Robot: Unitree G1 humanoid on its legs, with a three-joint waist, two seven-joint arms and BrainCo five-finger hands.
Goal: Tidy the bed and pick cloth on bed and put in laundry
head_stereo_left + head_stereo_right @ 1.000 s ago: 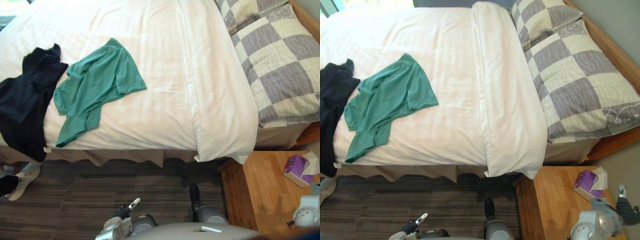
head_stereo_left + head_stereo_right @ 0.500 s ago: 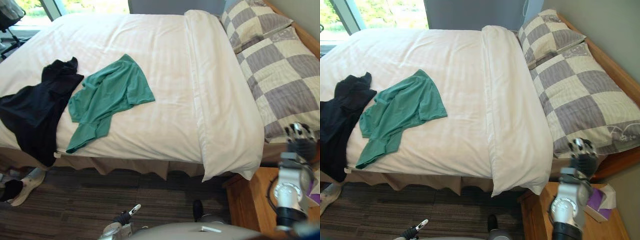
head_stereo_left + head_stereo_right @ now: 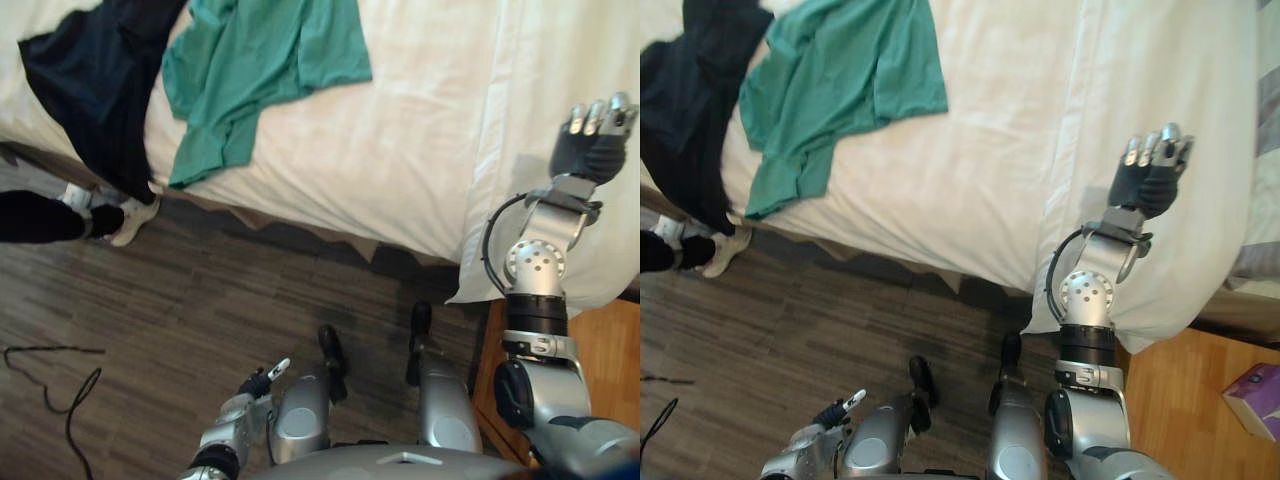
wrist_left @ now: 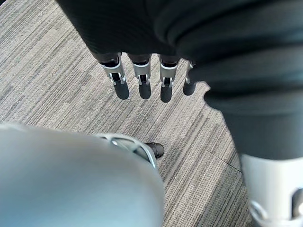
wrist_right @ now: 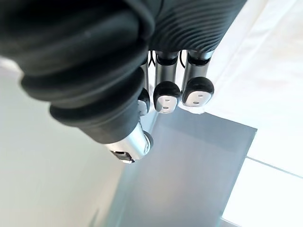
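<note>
White bed (image 3: 420, 120) bore the green cloth (image 3: 262, 55) at upper left, well apart leftward from the closed, empty right hand (image 3: 590, 140) at the right edge.

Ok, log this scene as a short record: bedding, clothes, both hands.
duvet: white, spread out, mostly smooth
green shirt: crumpled on the duvet, reaching its near edge
dark garment: left of the shirt, hanging over the edge
right hand: closed, raised over the duvet, empty
left hand: open, low over the floor, empty
person: shoe on the floor below the dark garment
</note>
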